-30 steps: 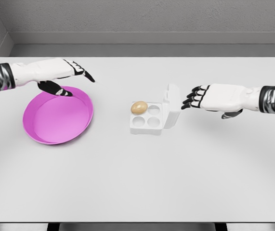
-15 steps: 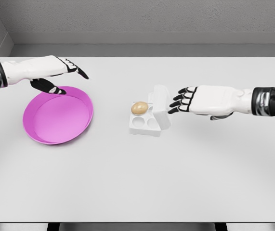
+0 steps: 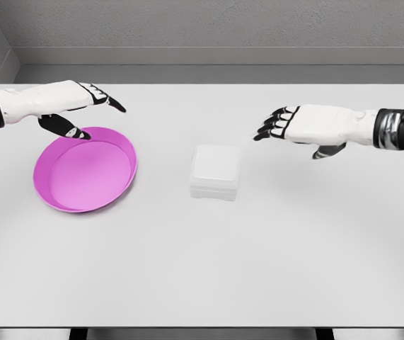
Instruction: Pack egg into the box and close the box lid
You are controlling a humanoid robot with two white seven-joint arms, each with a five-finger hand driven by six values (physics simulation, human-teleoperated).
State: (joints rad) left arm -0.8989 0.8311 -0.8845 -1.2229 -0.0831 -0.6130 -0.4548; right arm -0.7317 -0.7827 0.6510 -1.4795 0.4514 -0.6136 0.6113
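Observation:
The white egg box [image 3: 215, 172] lies in the middle of the table with its lid down flat. The egg is hidden inside it. My right hand [image 3: 279, 125] hovers up and to the right of the box, apart from it, fingers spread and holding nothing. My left hand [image 3: 88, 106] hangs over the far rim of the pink bowl [image 3: 85, 170], fingers extended and empty.
The pink bowl sits at the left of the white table [image 3: 202, 269]. A grey wall runs along the table's far edge.
The lid went from standing up to lying shut over the egg. My right hand pushed left against it, then drew back up and to the right. The left hand moved slightly left.

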